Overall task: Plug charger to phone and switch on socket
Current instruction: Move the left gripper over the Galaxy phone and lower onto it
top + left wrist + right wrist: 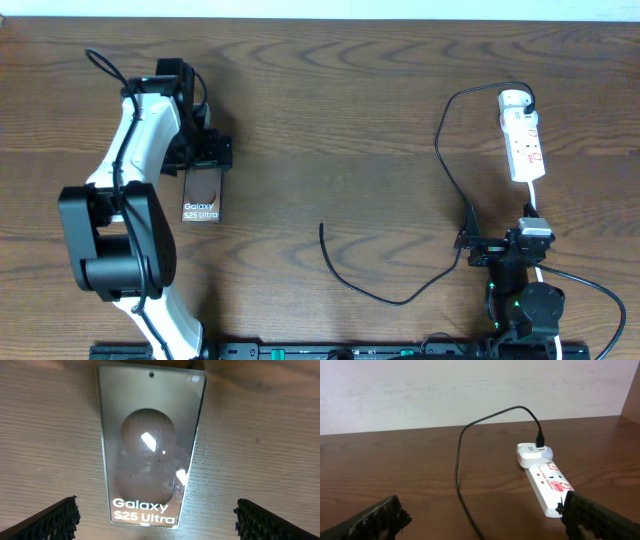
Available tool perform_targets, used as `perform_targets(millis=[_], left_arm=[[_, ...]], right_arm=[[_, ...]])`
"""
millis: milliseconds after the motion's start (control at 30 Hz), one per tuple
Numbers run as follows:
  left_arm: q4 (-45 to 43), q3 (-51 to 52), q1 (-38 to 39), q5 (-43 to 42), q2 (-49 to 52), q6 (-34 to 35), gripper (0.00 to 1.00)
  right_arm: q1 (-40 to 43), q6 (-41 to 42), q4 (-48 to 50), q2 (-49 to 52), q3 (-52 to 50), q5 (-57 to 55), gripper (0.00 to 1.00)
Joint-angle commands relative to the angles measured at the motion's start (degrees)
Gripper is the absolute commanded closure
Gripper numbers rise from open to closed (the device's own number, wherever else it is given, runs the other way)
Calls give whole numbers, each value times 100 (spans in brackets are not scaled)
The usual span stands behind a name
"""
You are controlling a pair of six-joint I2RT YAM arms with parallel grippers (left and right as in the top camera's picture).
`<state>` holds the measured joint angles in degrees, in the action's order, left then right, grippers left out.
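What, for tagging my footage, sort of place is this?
Likely an indoor robotics lab bench: a robot arm at a dark wooden table, a plain white wall, a phone and power strip.

You see the socket (547,482) lying on the bench (390,460). The charger (460,465) arches from its far end down below the right gripper's (480,516) wide-apart fingers.

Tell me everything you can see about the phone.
The phone is a flat, glossy brown-grey slab with a thin pale edge, lying flat on the wooden table at the robot's left. White lettering at one short end reads Galaxy S25 Ultra; a small dark dot sits at the other. Its surface mirrors a rounded shape and bright glints. The left gripper is over it, open, fingers spread to either side.
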<state>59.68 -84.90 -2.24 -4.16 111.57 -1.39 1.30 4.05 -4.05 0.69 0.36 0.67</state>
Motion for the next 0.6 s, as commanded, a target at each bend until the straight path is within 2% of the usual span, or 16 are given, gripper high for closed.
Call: perform_targets(millis=[0, 567], left_arm=[[-37, 90, -20, 11, 160, -76, 2], [-1016, 905, -22, 13, 225, -85, 2]], right_arm=[[-92, -48, -24, -31, -4, 52, 1], [-92, -48, -24, -31, -4, 52, 1]])
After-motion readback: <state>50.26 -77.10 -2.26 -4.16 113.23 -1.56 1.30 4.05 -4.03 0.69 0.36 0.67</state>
